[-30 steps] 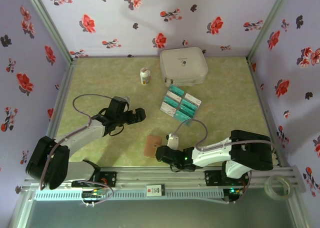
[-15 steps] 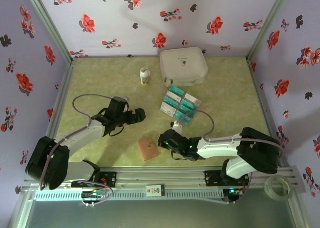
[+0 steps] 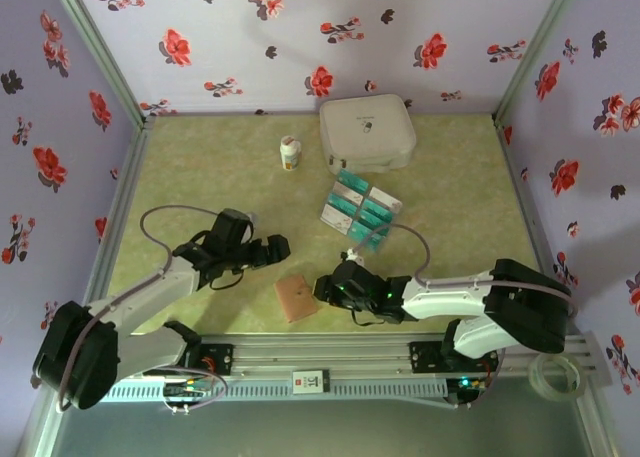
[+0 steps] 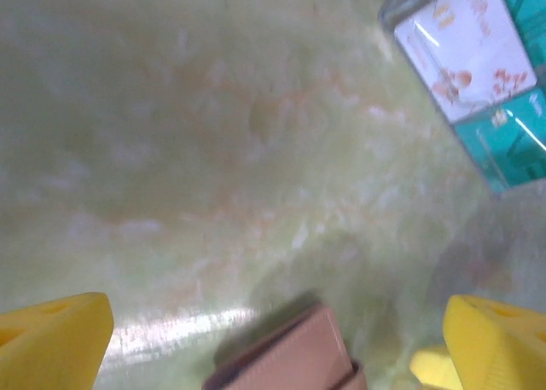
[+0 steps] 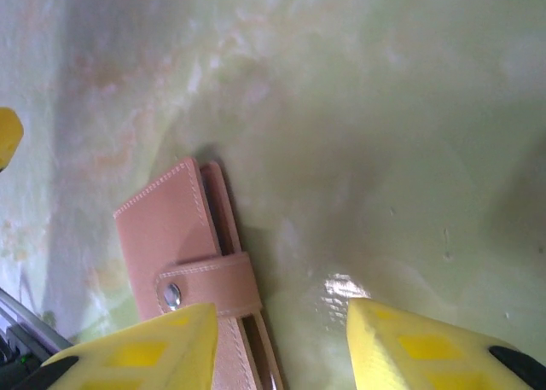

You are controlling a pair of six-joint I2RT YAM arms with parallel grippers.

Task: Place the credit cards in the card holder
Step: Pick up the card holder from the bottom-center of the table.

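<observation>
Brown leather, the card holder (image 3: 297, 299) lies flat near the surface's (image 3: 200, 177) six o'clock edge. Its strap is snapped shut, so no card can go in yet. The right tool (image 3: 322, 289) sits at its three o'clock side, fingers apart and gripping nothing, likely placed to work the strap. The left tool (image 3: 274, 248), spread wide, hovers at its eleven o'clock. The credit cards (image 3: 361, 209) lie in rows toward one o'clock.

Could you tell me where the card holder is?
Top view: the card holder lies near the front edge, just left of the right gripper.
</observation>
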